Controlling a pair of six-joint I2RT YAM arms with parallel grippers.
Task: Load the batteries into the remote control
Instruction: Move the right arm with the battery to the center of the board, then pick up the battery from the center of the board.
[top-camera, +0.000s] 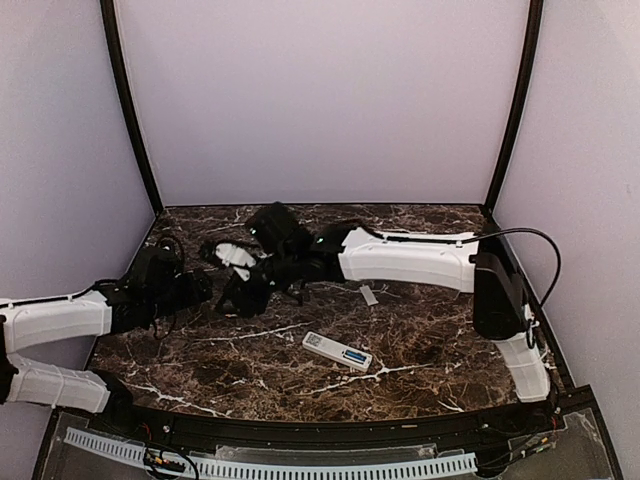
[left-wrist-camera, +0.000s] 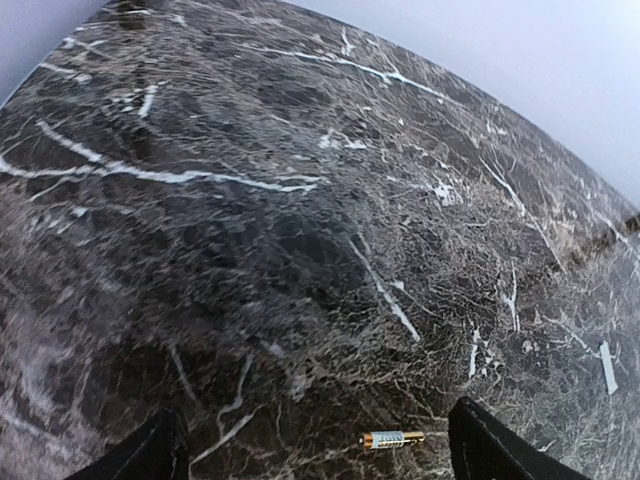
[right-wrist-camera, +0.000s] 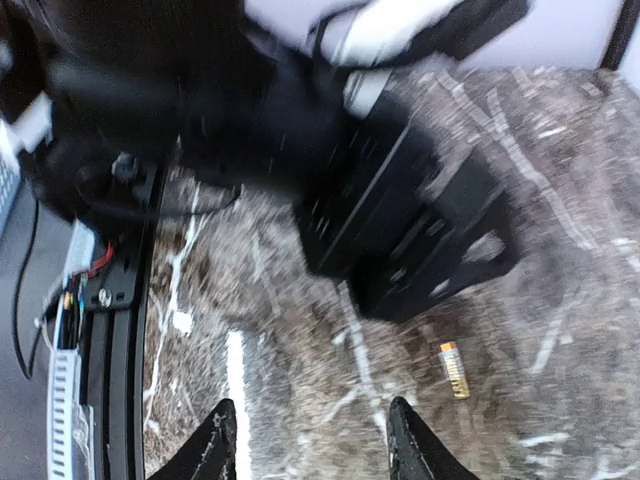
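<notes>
The white remote control (top-camera: 337, 352) lies flat near the table's middle front, with a blue battery (top-camera: 354, 356) showing in its right half. A gold-and-grey battery (left-wrist-camera: 392, 438) lies loose on the marble between my left gripper's (left-wrist-camera: 315, 452) open fingers, nearer the right one and untouched. The right wrist view shows that same battery (right-wrist-camera: 455, 369) just right of my right gripper (right-wrist-camera: 312, 445), which stands open with only bare marble between its fingers. From above, both grippers (top-camera: 205, 288) (top-camera: 238, 293) crowd together at the left middle, hiding the loose battery.
A short flat white cover plate (top-camera: 369, 295) lies behind the remote and also shows as a sliver at the left wrist view's right edge (left-wrist-camera: 608, 367). The left arm's dark wrist (right-wrist-camera: 400, 220) looms close ahead of my right gripper. The table's near rim (right-wrist-camera: 120, 300) runs at left.
</notes>
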